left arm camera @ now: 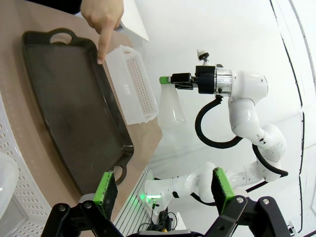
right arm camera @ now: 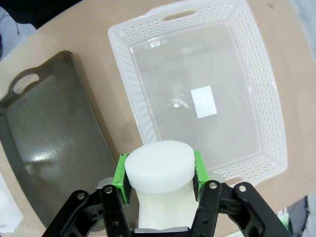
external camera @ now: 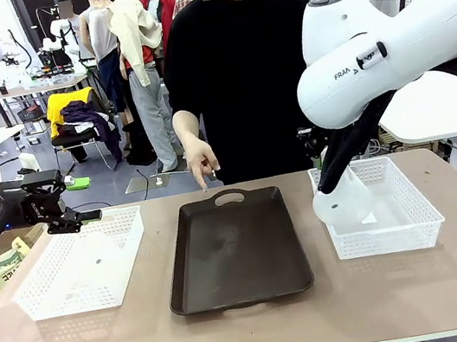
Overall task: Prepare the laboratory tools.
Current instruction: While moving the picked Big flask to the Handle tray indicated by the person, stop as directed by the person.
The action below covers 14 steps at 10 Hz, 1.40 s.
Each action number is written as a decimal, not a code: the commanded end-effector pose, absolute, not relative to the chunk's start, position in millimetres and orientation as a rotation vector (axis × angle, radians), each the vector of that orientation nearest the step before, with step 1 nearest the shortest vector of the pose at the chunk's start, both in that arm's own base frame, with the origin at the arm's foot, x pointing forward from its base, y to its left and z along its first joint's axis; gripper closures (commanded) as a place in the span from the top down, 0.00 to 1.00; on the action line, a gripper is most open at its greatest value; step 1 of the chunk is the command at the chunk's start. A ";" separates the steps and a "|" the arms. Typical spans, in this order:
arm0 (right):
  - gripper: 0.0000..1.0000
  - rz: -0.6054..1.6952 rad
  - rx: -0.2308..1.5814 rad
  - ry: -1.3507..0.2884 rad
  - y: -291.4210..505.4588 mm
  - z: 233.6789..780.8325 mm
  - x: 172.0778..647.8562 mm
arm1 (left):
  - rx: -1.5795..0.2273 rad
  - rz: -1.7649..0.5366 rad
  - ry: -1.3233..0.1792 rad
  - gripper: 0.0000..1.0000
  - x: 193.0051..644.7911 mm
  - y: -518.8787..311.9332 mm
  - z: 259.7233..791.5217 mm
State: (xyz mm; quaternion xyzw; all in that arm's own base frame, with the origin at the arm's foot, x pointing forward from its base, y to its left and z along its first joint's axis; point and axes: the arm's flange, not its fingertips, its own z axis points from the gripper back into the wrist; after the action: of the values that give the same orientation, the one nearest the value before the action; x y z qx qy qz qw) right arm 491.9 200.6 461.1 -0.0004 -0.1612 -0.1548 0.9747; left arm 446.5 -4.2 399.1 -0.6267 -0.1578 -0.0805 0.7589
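One flask [external camera: 345, 201] clamped in right tool [right arm camera: 159, 170]; its neck mostly hidden.

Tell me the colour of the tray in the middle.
Dark brown tray, clearest in the front view.

My left gripper [external camera: 81, 218] hangs at the frame's middle left, jaws spread wide. My right gripper [external camera: 332, 173], right of centre, points down, pads clamped on the flask [external camera: 345, 201] neck.
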 end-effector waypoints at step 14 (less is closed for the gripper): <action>0.00 -0.025 0.084 -0.263 378.1 451.3 550.5 | -1.364 -0.180 -0.345 1.00 445.6 -2.6 400.9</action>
State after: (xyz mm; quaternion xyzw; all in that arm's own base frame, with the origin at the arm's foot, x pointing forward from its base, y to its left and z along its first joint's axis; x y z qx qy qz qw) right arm 527.4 365.4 449.2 0.0559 -0.1372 -0.0328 0.9884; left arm 446.5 -4.4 399.0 -0.6266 -0.1576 -0.0807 0.7590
